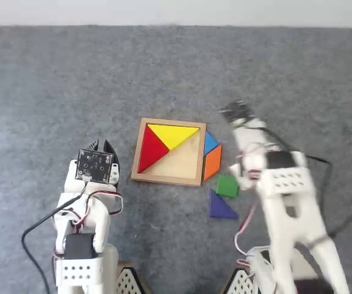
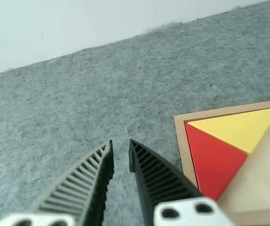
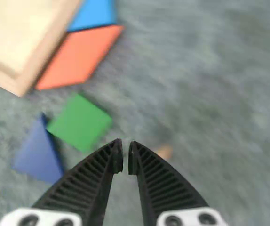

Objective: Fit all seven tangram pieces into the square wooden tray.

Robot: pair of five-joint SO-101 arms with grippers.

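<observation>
The left claw (image 2: 121,150) is held over the grey-covered bench (image 1: 53,92). Its fingers are parted by a narrow gap and nothing is gripped. The square wooden tray (image 1: 167,179) is set just to the right of this claw, apart from it.

Two pieces are seated in the tray. A red triangle (image 1: 150,152) is laid along the left wall and a yellow triangle (image 1: 173,133) along the far wall, and the two are touching.

Five pieces are left outside, on the right of the tray, one mostly hidden from view by the right arm. A dark blue triangle (image 1: 221,207) is placed nearest, with a green square (image 1: 227,185) just beyond it. Farther on, an orange parallelogram (image 1: 213,162) is pressed against the tray's right wall. A blue piece (image 1: 210,142) is tucked beside it at the far right corner.

The right claw (image 3: 124,157) is seen closed, tips together, with nothing gripped. In the high view it is found to the right of the orange parallelogram and the green square, and apart from every piece.
</observation>
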